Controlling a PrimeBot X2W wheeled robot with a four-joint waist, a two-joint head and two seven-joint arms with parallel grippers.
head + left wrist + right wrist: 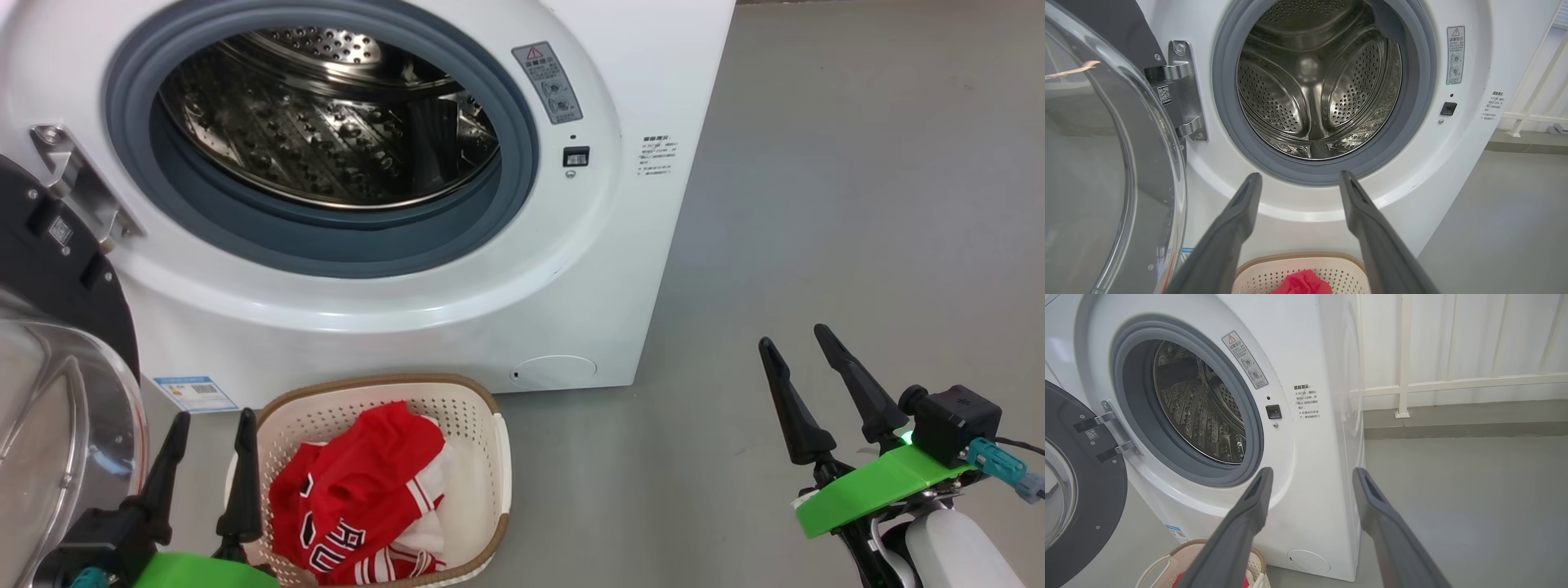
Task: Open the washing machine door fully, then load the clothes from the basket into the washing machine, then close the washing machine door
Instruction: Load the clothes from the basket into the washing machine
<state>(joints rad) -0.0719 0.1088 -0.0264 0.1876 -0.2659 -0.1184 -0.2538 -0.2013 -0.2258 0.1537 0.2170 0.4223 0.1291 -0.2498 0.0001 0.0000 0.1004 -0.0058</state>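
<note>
The white washing machine (392, 302) stands in front of me with its steel drum (326, 122) exposed. Its round black washing machine door (49, 351) hangs swung out to the left on a metal hinge (1182, 90); the clear glass bowl faces me. On the floor before the machine sits the cream basket (482, 416), holding the red and white clothes (359, 498). My left gripper (211, 418) is open, just left of the basket beside the door. My right gripper (793, 333) is open over bare floor, well right of the basket.
Grey floor (857, 204) stretches to the right of the machine. A white railing (1404, 388) and a pale wall stand behind it on that side. A blue sticker (194, 394) marks the machine's lower left corner.
</note>
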